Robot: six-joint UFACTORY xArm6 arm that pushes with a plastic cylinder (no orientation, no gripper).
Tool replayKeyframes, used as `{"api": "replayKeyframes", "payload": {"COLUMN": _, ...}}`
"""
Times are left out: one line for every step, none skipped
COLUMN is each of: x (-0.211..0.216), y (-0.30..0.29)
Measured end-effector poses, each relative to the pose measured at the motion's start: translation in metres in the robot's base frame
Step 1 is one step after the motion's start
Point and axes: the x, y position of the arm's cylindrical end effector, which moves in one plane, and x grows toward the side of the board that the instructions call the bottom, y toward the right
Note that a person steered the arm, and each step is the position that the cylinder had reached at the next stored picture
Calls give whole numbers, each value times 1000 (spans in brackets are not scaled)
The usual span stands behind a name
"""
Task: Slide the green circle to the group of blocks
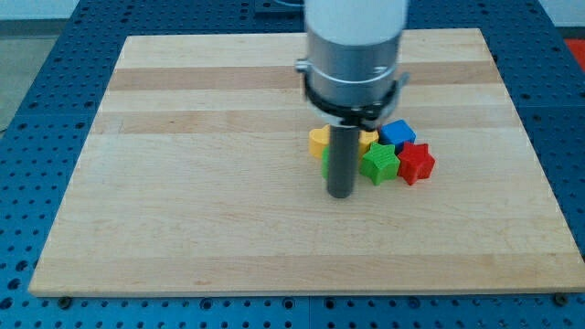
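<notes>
My tip (341, 193) rests on the wooden board (183, 183), at the left front of a tight cluster of blocks. A sliver of green (325, 163) shows just left of the rod; it is mostly hidden, so I cannot make out its shape. A green star (379, 163) sits right of the rod, touching a red star (416, 164). A blue block (398, 133) lies behind them. Yellow blocks (318, 140) sit at the cluster's back left, partly hidden by the rod.
The arm's grey cylindrical body (355, 55) hangs over the board's upper middle and hides what lies behind it. A blue perforated table (37, 110) surrounds the board on all sides.
</notes>
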Motion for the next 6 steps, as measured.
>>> {"api": "replayKeyframes", "payload": {"x": 0, "y": -33}}
{"api": "replayKeyframes", "payload": {"x": 0, "y": -52}}
{"api": "replayKeyframes", "payload": {"x": 0, "y": -58}}
{"api": "replayKeyframes", "payload": {"x": 0, "y": -34}}
{"api": "replayKeyframes", "payload": {"x": 0, "y": -20}}
{"api": "replayKeyframes", "payload": {"x": 0, "y": -20}}
